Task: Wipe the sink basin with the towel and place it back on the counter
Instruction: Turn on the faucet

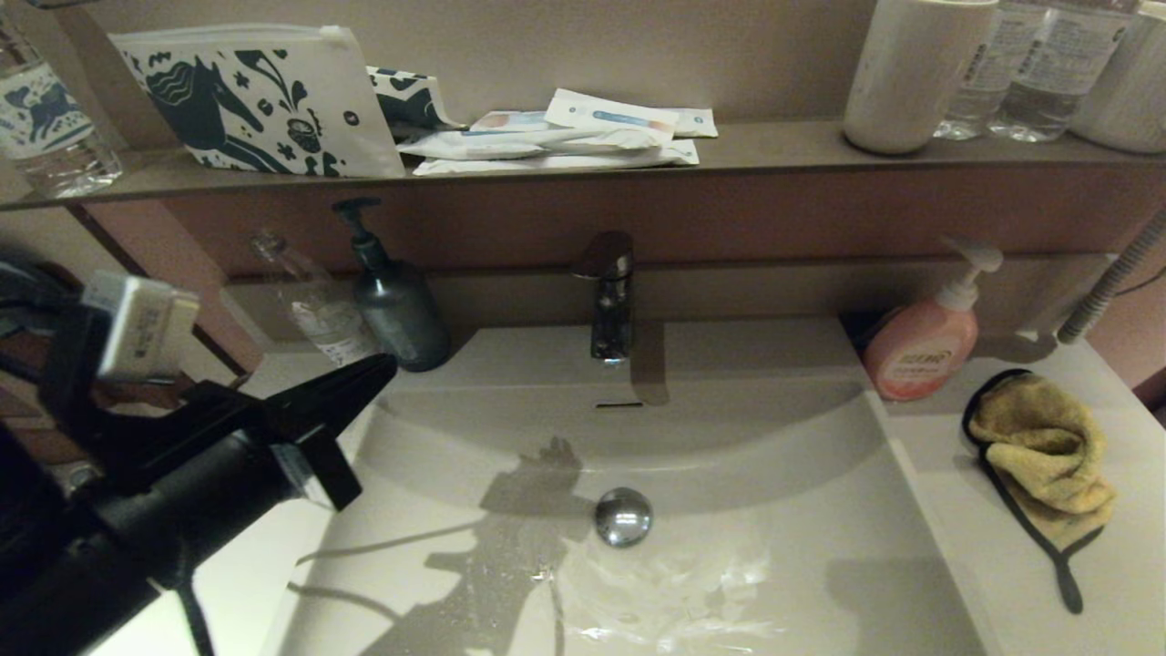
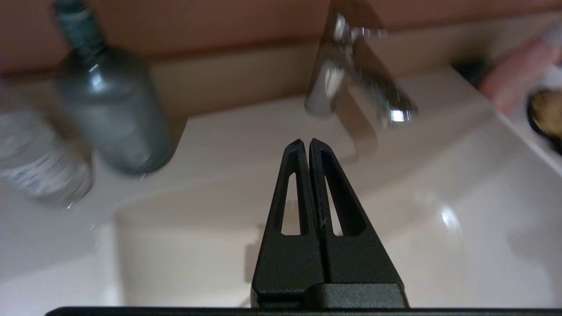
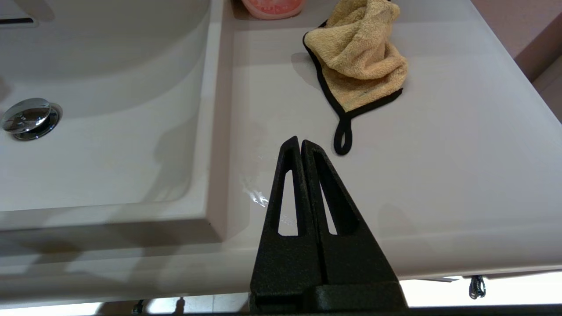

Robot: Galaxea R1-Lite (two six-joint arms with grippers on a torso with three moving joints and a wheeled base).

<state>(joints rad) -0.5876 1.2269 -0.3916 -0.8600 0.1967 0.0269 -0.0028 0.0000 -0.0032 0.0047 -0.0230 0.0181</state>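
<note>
The mustard-yellow towel (image 1: 1043,451) (image 3: 358,61) lies crumpled on the off-white counter (image 1: 1130,547) (image 3: 439,166) right of the sink basin (image 1: 729,474) (image 3: 101,145), its black loop strap trailing toward the front. My right gripper (image 3: 300,140) is shut and empty, hovering over the counter's front edge just short of the strap; it is out of the head view. My left gripper (image 1: 387,364) (image 2: 305,141) is shut and empty, raised above the basin's left rim and pointing toward the faucet. The chrome drain plug (image 1: 624,517) (image 3: 27,115) sits mid-basin, with wet streaks in front of it.
A chrome faucet (image 1: 608,296) (image 2: 351,83) stands behind the basin. A dark pump bottle (image 1: 393,301) (image 2: 109,114) and a clear bottle (image 1: 314,305) stand at the back left, a pink soap dispenser (image 1: 925,337) at the back right. The brown shelf (image 1: 774,146) above carries pouches, cups and bottles.
</note>
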